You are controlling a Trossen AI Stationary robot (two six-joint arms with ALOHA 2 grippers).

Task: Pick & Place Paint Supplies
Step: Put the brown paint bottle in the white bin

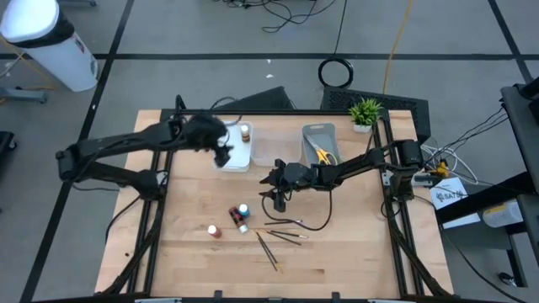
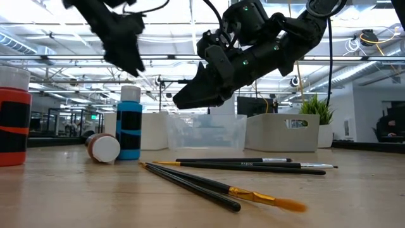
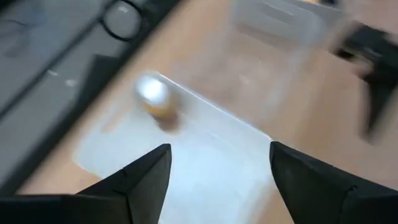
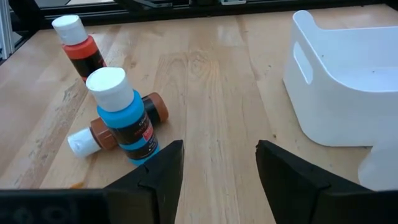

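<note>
A blue bottle (image 1: pixel 243 209) stands upright at mid-table, with a reddish-brown bottle (image 1: pixel 238 220) lying on its side against it. A red-orange bottle (image 1: pixel 214 230) stands nearer the left. Several thin dark brushes (image 1: pixel 278 236) lie flat toward the near edge. An orange bottle (image 3: pixel 153 97) stands in the white tray (image 1: pixel 237 156). Yellow-handled scissors (image 1: pixel 323 155) lie in the grey tray (image 1: pixel 319 135). My left gripper (image 3: pixel 217 152) is open above the white tray and holds nothing. My right gripper (image 4: pixel 219 149) is open and hangs above the table, right of the blue bottle (image 4: pixel 121 115).
A clear tray (image 1: pixel 269 148) sits between the white and grey trays. A small potted plant (image 1: pixel 365 112) stands at the far right corner. In the low view the brushes (image 2: pixel 240 166) lie in front of the trays. Bare wood lies along the near edge and the left side.
</note>
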